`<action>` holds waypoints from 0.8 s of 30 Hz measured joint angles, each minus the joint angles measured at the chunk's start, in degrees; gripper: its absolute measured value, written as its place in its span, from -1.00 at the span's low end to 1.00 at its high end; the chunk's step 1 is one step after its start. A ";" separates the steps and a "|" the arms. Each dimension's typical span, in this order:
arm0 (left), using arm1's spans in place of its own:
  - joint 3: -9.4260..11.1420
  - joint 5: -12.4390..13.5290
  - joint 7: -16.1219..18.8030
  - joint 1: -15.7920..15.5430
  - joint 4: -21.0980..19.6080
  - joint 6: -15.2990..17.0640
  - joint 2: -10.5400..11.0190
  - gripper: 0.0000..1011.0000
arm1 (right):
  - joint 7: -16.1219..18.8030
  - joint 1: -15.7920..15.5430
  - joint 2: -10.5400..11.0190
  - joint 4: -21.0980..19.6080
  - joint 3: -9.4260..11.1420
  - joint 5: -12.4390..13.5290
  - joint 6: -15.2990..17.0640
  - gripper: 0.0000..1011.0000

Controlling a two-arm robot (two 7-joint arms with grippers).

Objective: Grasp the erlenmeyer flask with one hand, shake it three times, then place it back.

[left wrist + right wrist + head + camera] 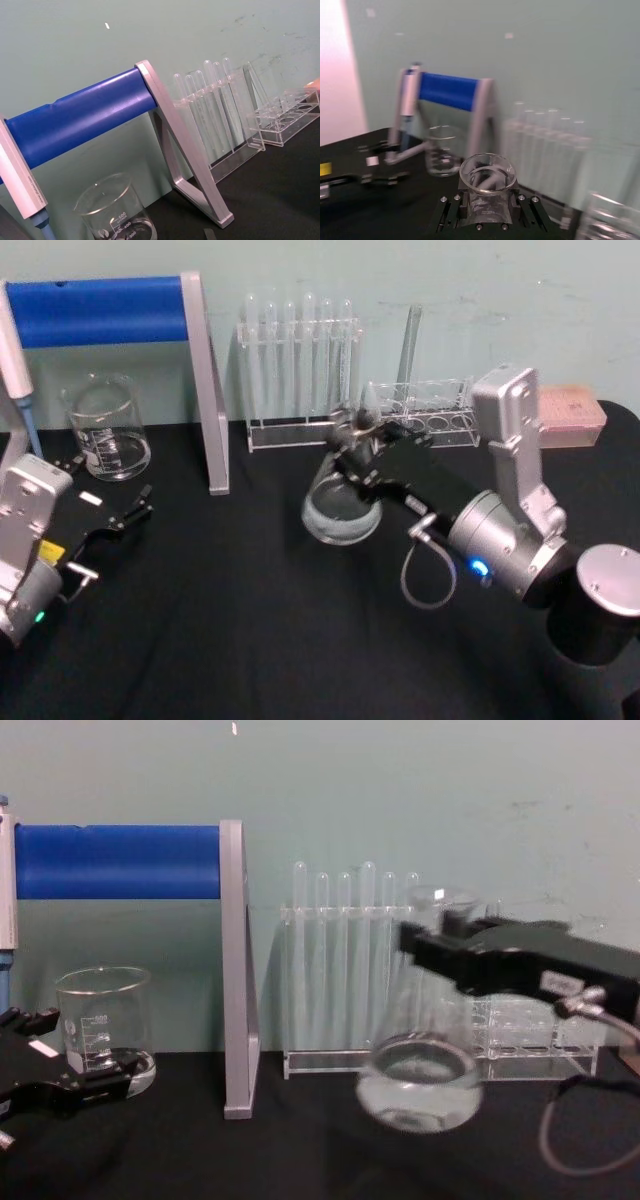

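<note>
The erlenmeyer flask (341,506) is clear glass with a wide round base and hangs tilted just over the black table (250,640), near its middle. My right gripper (356,434) is shut on the flask's neck. In the chest view the flask's base (420,1092) faces the camera, and the right gripper (441,942) clamps the neck under the flared rim. In the right wrist view the flask's rim (487,173) stands between the dark jaws. My left gripper (110,538) rests open and holds nothing at the table's left, close to the beaker.
A squat beaker (108,430) stands at the back left beside a blue-barred pipette stand (100,310). A rack of test tubes (300,370) and a lower clear rack (425,415) line the back wall behind the flask. A pink box (570,415) sits at the far right.
</note>
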 joint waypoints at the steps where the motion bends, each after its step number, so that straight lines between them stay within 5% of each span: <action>1: 0.00 0.00 0.00 0.00 0.00 0.00 0.00 0.98 | 0.54 -0.11 0.08 -0.28 -0.51 0.14 0.09 -0.10; 11: 0.00 0.00 0.00 0.00 0.00 0.00 0.00 0.98 | 4.77 -1.25 1.60 -3.76 -6.23 1.71 0.64 -0.10; 24: 0.00 0.00 0.00 0.00 0.00 0.00 0.00 0.98 | 6.63 -1.40 3.58 -6.11 -10.45 3.01 0.71 -0.10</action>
